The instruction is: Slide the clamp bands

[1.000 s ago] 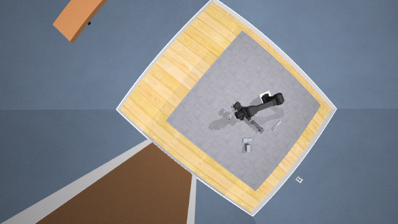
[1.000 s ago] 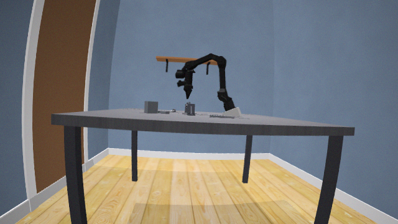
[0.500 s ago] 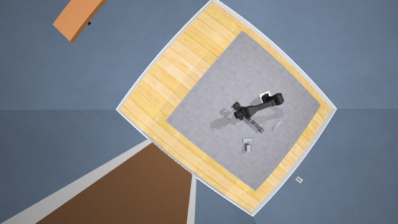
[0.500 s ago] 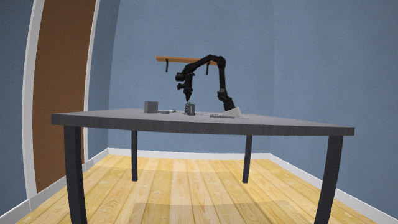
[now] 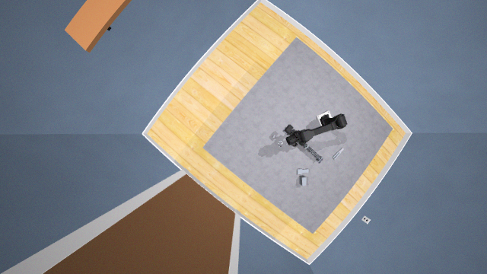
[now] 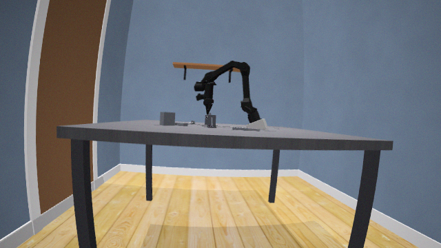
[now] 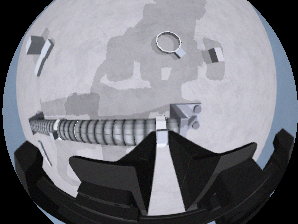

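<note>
The ribbed hose (image 7: 100, 129) (image 5: 313, 153) lies flat on the grey table, running left to right across the wrist view. One steel band (image 7: 161, 121) sits near its right end, just beyond my fingertips. A second band (image 7: 53, 128) seems to sit near the left end, too small to tell for sure. My gripper (image 7: 161, 135) (image 6: 208, 111) points straight down and hangs a little above the table, over the right part of the hose. Its fingers stand almost together, and I see the right band's small tab between them. The mender is hidden inside the hose.
A loose metal ring (image 7: 170, 44) (image 5: 280, 143) and a small grey block (image 7: 213, 54) lie beyond the hose. Grey blocks (image 5: 302, 176) (image 6: 167, 118) and a short metal bar (image 5: 337, 153) lie elsewhere on the table (image 6: 241, 138). The arm's base (image 6: 258, 124) stands at the back.
</note>
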`<state>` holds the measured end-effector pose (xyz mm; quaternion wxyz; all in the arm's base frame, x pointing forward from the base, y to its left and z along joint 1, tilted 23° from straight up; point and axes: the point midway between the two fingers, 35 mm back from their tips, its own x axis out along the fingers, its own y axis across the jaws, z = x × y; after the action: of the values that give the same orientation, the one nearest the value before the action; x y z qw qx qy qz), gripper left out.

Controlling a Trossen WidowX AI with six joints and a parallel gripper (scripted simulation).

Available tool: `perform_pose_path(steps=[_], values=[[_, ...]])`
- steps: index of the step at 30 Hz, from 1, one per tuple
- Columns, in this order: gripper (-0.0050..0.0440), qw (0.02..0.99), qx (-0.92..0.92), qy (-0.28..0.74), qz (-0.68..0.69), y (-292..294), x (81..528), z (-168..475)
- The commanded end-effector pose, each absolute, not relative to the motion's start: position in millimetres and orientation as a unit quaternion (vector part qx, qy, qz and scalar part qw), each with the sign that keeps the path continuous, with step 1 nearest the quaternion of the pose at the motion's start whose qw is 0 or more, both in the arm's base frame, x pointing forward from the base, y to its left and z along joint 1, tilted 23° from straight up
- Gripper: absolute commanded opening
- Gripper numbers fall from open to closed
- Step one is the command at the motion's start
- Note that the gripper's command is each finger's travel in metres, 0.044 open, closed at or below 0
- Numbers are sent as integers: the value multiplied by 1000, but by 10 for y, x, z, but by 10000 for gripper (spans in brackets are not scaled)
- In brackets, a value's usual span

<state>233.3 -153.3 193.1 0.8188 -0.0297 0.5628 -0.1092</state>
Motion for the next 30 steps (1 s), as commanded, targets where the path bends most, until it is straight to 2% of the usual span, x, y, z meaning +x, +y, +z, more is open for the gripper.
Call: perform_pose_path(steps=[1, 6, 30], values=[[37, 819, -30, 562, -109, -1533, 2333, 1936], [0, 819, -30, 562, -109, -1531, 2334, 1936], [0, 819, -30, 563, -109, -1326, 2364, 1896]])
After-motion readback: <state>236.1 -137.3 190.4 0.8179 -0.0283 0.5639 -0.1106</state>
